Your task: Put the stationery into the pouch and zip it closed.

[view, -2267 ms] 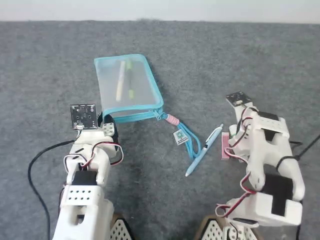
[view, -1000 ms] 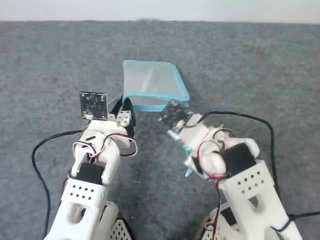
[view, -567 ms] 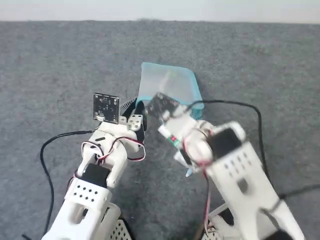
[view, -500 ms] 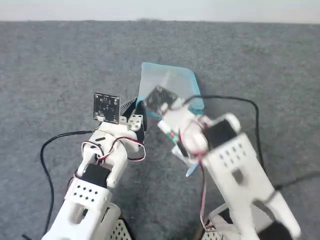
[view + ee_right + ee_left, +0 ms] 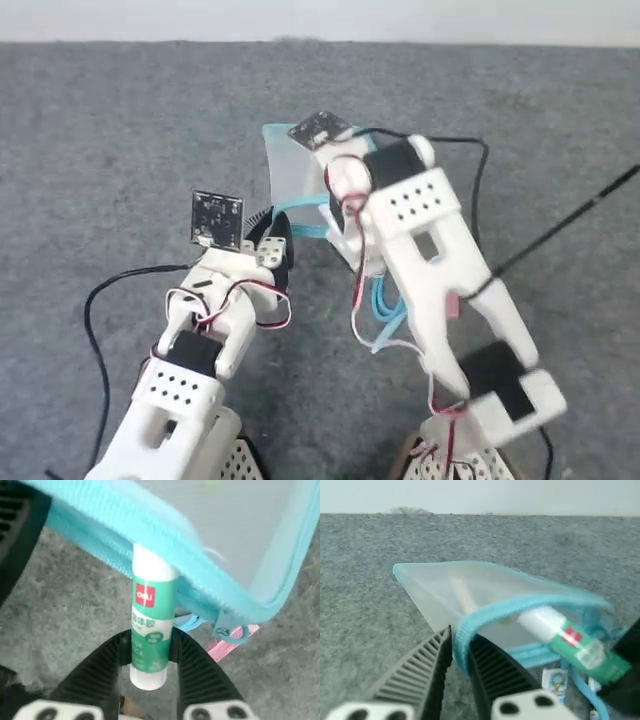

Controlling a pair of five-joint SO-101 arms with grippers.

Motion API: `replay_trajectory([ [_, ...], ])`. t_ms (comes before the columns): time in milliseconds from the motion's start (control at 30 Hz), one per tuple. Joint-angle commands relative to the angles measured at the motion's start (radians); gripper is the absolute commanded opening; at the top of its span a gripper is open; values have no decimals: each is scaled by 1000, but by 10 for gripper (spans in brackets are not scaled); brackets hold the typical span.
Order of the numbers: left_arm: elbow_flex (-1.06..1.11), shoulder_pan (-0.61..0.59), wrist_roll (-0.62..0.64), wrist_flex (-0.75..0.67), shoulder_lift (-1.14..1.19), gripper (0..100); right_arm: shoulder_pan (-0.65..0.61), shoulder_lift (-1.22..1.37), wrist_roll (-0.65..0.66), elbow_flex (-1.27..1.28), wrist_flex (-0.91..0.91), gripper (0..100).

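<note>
One glue stick [image 5: 150, 611] advanced, into one pouch [image 5: 470, 587]

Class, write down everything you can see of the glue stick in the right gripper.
The glue stick is a smooth, plastic-looking cylinder. It is white at both ends, with a green label band that bears a small red patch. The right gripper is shut on its green lower part and grips it from both sides. Its white top end is poked into the open mouth of the pale mesh pouch. There it passes under the turquoise zipper edge and seems to touch it.
</note>
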Motion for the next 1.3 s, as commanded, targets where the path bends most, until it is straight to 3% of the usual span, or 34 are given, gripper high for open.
replay_trajectory([
  [0,28,14,-43,-94,2,12,77,90,-57,-198,56,6],
  [300,62,14,-51,-101,2,12,108,302,-123,-443,48,13],
  [567,65,12,-51,-100,2,12,28,366,-127,-575,7,217],
  [1000,71,5,-51,-103,2,12,-16,249,-72,-640,50,217],
  [1267,71,5,-51,-103,-3,12,22,298,-64,-523,30,251],
])
